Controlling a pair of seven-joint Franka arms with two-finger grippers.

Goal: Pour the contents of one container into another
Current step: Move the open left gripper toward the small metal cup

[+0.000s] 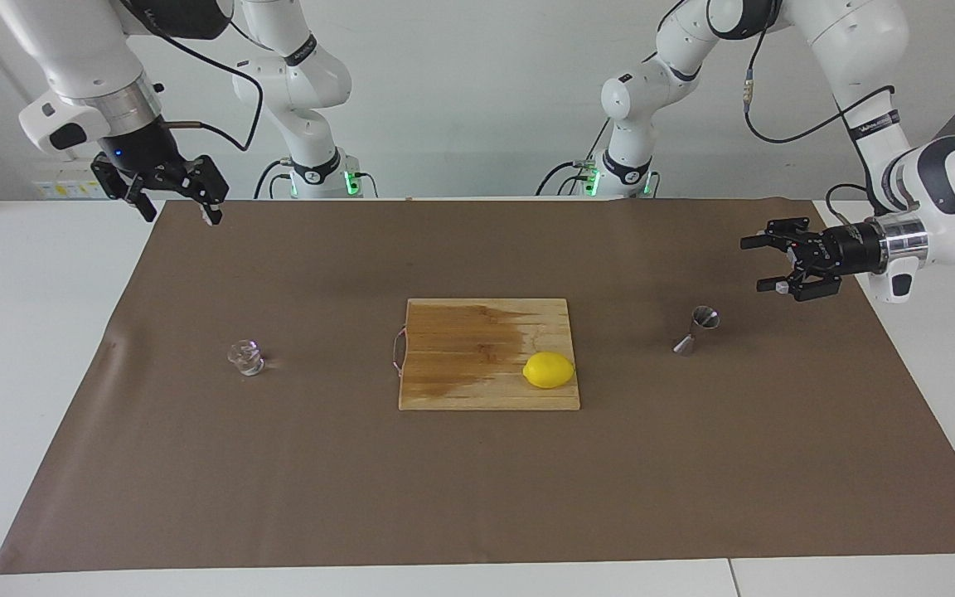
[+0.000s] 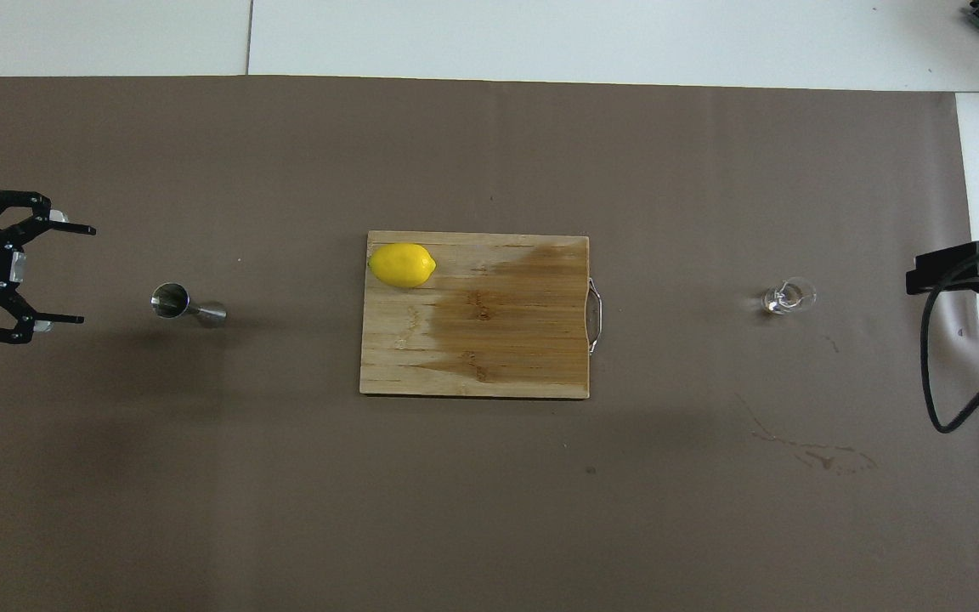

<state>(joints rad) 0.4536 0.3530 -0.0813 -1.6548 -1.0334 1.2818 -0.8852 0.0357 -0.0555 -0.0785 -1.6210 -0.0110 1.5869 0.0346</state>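
Note:
The clear glass cup (image 1: pixel 246 357) (image 2: pixel 789 297) stands on the brown mat toward the right arm's end of the table. The steel jigger (image 1: pixel 695 329) (image 2: pixel 188 305) stands on the mat toward the left arm's end. My left gripper (image 1: pixel 753 265) (image 2: pixel 83 274) hangs open and level over the mat, beside the jigger and apart from it, fingertips pointing toward it. My right gripper (image 1: pixel 181 217) waits open and high over the mat's edge beyond the cup, holding nothing. Only part of it shows at the edge of the overhead view.
A wooden cutting board (image 1: pixel 461 356) (image 2: pixel 498 340) with a dark wet stain lies mid-table between cup and jigger. A yellow lemon (image 1: pixel 549 370) (image 2: pixel 403 264) rests on its corner. The brown mat (image 1: pixel 477 481) covers most of the white table. Faint spill marks (image 2: pixel 821 455) show near the cup.

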